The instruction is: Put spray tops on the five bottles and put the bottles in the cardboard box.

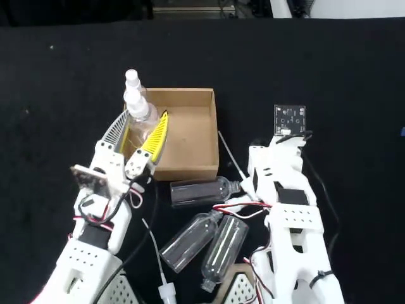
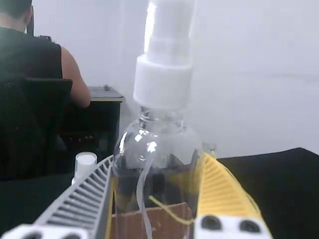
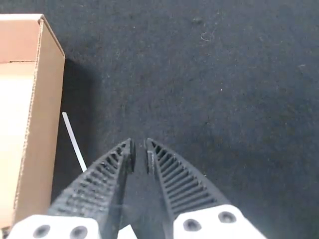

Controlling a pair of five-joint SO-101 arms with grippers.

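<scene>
My left gripper (image 1: 143,121) is shut on a clear bottle (image 1: 140,119) with a white spray top (image 1: 134,98), held upright over the left side of the cardboard box (image 1: 190,166). In the left wrist view the bottle (image 2: 154,149) sits between the grey and yellow fingers, above the box edge (image 2: 127,224). A second white spray top (image 1: 131,77) (image 2: 85,162) stands just behind it. Three clear bottles without tops lie in front of the box (image 1: 201,192) (image 1: 188,240) (image 1: 224,248). My right gripper (image 3: 139,153) hangs shut and empty over the black cloth beside the box wall (image 3: 42,104).
A loose spray top with its long tube (image 1: 166,291) lies near the front edge. Another thin tube (image 1: 229,157) (image 3: 75,142) lies right of the box, close to the right arm (image 1: 285,202). A small black board (image 1: 289,119) is mounted on my right arm.
</scene>
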